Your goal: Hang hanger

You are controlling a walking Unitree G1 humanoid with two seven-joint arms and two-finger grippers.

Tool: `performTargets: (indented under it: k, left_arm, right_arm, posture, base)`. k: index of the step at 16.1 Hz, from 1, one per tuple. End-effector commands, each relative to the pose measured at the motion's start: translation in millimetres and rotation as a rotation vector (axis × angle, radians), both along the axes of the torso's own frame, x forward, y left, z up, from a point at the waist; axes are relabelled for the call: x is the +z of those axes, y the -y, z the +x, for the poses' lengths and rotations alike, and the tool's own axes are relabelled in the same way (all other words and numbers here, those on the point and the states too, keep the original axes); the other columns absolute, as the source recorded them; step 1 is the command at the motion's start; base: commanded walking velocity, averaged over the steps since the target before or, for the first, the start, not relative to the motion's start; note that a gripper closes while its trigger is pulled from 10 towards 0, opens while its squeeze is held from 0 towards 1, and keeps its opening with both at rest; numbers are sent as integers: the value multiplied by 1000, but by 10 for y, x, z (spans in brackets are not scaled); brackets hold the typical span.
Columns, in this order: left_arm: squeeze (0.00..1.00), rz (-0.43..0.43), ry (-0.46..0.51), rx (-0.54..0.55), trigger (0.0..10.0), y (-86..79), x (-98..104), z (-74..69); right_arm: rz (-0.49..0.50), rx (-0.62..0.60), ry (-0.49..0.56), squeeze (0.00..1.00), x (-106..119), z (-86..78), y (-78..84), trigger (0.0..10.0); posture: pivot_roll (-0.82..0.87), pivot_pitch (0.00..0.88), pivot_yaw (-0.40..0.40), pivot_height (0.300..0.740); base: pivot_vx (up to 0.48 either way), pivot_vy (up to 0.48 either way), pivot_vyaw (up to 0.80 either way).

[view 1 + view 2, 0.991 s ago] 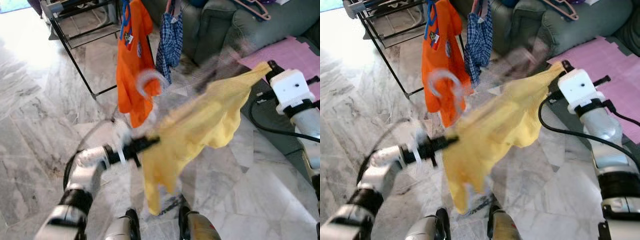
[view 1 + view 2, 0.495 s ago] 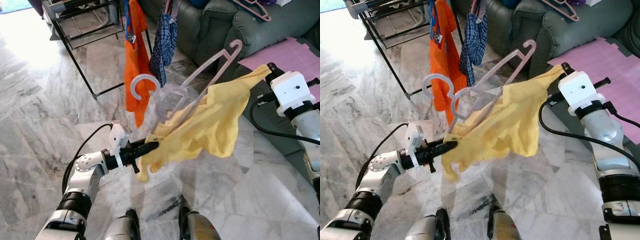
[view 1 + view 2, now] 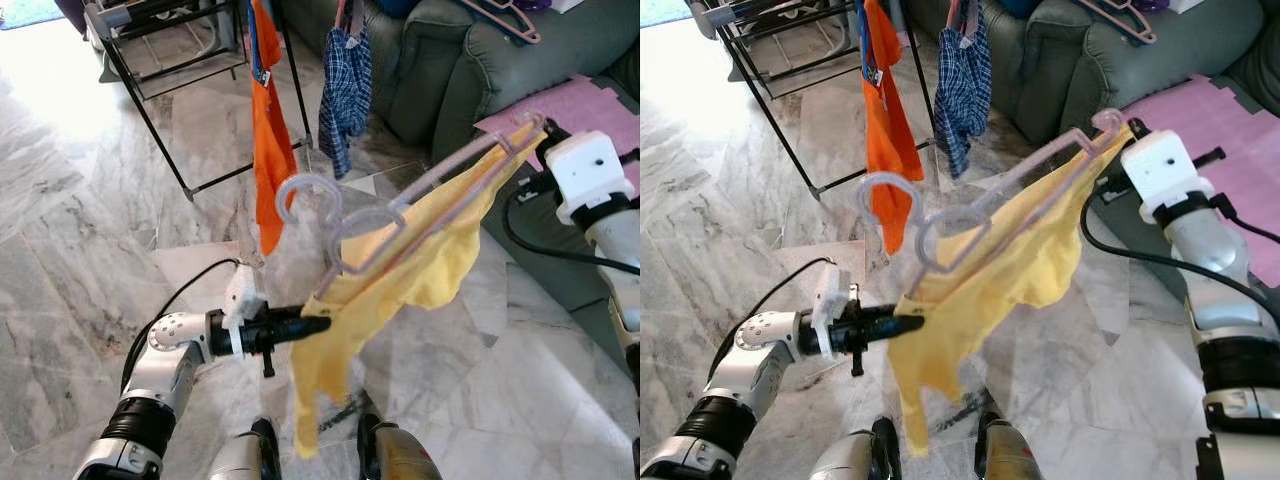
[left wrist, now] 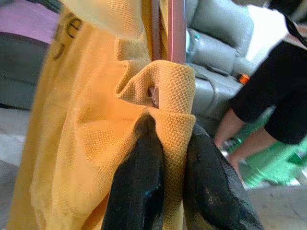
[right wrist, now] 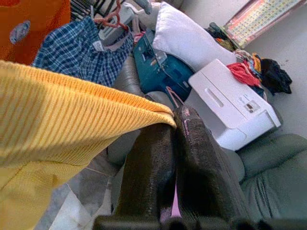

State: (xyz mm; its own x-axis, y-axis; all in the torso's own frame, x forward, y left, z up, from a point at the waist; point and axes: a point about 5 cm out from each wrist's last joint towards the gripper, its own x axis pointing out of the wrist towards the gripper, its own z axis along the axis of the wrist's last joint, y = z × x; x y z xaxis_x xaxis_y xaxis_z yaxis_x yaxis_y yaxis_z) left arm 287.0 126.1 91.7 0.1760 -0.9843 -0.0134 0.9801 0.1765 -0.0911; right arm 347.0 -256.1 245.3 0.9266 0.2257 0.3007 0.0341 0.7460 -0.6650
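Observation:
A pale pink see-through hanger [image 3: 420, 190] carries a yellow shirt [image 3: 400, 280] and is held slantwise in the air between my two arms, its hook [image 3: 300, 192] pointing toward the rack. My left gripper [image 3: 322, 324] is shut on the shirt's neck opening; in the left wrist view its fingers [image 4: 139, 191] pinch a fold of yellow fabric [image 4: 86, 120] beside the hanger bar [image 4: 175, 28]. My right gripper [image 3: 540, 135] is shut on the upper end of the shirt. The right wrist view has its fingers [image 5: 192, 163] closed on the yellow cloth [image 5: 57, 110].
A black drying rack [image 3: 150, 110] stands ahead with an orange shirt [image 3: 268, 150] and plaid shorts [image 3: 345, 95] hanging on it. A grey sofa [image 3: 480, 50] and a pink mat [image 3: 590, 100] lie to the right. A person's legs [image 4: 259, 105] stand nearby. Marble floor below.
The hanger has tilted flatter and swung right, its far end now by the right gripper. The yellow shirt hangs down longer below the left gripper. The orange shirt has turned edge-on.

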Motion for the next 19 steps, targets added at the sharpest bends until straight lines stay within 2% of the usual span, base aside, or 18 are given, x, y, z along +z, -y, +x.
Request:
performTargets:
  k: [1,2,4,5,7,9,11,14,17,19]
  left_arm:
    - [0,99,-84,-20,10000,-138,-222,-126]
    - [0,119,-99,18,10000,-155,-264,-99]
    - [0,134,-82,74,10000,-180,-270,-48]
    - [0,110,-74,161,10000,-208,-241,35]
    - [0,42,-92,330,10000,-287,-178,186]
    - [0,43,-83,401,10000,-350,-189,225]
    - [0,56,-92,369,10000,-349,-258,162]
    - [0,116,-76,250,10000,-355,-333,42]
    - [0,91,-65,211,10000,-320,-288,42]
    - [0,101,-59,170,10000,-285,-294,16]
  right_arm:
    - [52,-32,76,0,238,2,76,0]
    - [37,24,73,0,274,17,-66,0]
    - [22,46,61,0,271,19,-133,0]
    - [22,63,53,0,263,7,-159,0]
    - [27,55,44,0,228,-16,-124,0]
    - [46,44,36,0,208,-46,-89,0]
    - [52,34,32,0,197,-70,-72,0]
    - [54,16,25,0,215,-71,-17,0]
    - [117,-32,-31,0,169,23,63,0]
    - [143,-27,-31,0,170,54,38,0]
  posture:
    - [-204,239,17,740]
    - [-203,239,16,740]
    - [-203,240,17,740]
    - [-201,239,16,740]
    - [-201,239,17,740]
    - [-202,238,14,740]
    - [-208,236,13,740]
    - [-211,236,14,740]
    - [-216,233,13,740]
    - [-215,234,14,740]
  base:
    - [0,0,0]
    - [0,0,0]
    - [0,0,0]
    - [0,0,0]
    - [0,0,0]
    - [0,0,0]
    - [0,0,0]
    - [0,0,0]
    - [0,0,0]
    - [0,0,0]
